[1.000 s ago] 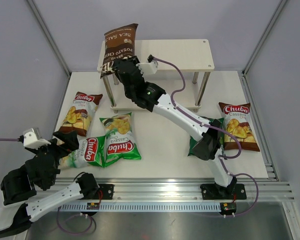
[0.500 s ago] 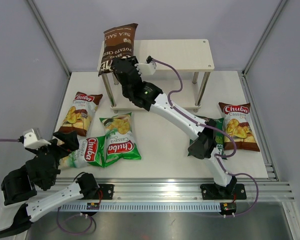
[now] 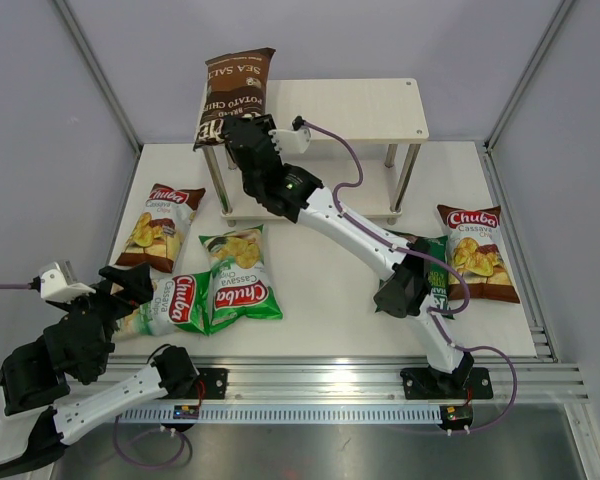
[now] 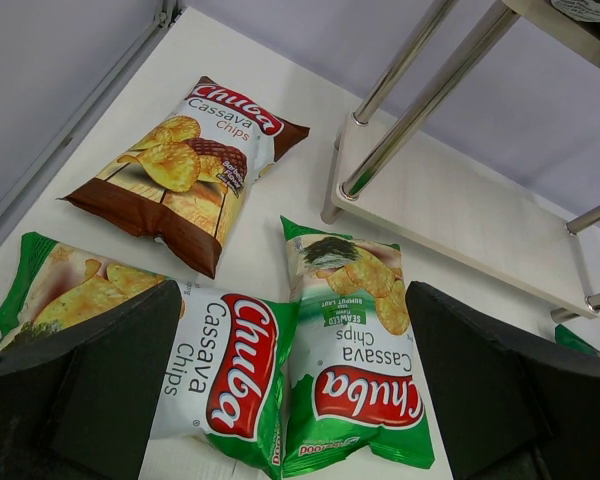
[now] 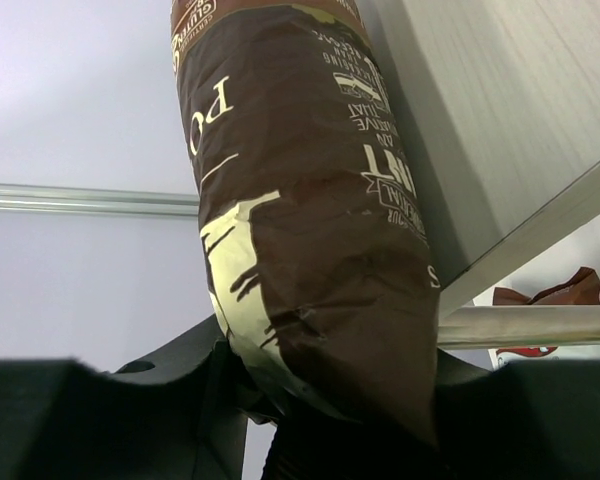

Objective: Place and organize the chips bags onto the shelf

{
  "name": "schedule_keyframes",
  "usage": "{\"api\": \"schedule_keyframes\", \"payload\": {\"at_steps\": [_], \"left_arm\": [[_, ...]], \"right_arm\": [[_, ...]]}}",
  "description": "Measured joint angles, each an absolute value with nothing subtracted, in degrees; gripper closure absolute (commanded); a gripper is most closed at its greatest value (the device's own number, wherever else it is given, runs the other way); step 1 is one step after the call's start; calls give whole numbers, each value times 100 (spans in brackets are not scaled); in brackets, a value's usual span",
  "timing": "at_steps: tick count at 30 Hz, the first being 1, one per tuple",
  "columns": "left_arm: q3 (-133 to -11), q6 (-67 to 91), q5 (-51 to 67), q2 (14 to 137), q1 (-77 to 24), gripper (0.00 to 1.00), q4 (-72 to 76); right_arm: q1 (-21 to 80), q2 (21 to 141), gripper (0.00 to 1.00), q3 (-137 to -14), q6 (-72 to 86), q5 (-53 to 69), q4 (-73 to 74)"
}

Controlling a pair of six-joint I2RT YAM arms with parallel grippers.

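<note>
The dark brown Kettle Sea Salt bag (image 3: 237, 92) stands raised at the left end of the shelf (image 3: 365, 108), level with its top board. Its lower end is pinched in the right gripper (image 3: 244, 140), whose jaws are partly closed around it. The right wrist view alone shows the bag's side against the board's edge; whether it rests there I cannot tell. The left gripper (image 3: 132, 288) hangs spread wide and empty over the desk (image 3: 320, 290). Below it, its wrist view shows two light green Chuba bags (image 4: 355, 360) side by side and a white-brown Chuba Cassava bag (image 4: 185, 170). Another white-brown Chuba bag (image 3: 477, 252) lies far right, beside a dark green bag (image 3: 438, 285).
</note>
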State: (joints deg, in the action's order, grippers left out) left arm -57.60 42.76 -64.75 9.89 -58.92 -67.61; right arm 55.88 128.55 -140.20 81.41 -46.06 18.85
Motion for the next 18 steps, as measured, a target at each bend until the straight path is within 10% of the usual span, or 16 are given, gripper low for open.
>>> {"api": "schedule_keyframes", "payload": {"at_steps": [6,18], "left_arm": [[-5760,4303,-6475,989,-5892,1,-6761],[-5760,4357,-6479,978,-5892,1,-6764]], "right_arm": [[5651,12855,31,-13959,8162,-4641,1920],[5710,12307,32,-12938,8073,-4698,1865]]}}
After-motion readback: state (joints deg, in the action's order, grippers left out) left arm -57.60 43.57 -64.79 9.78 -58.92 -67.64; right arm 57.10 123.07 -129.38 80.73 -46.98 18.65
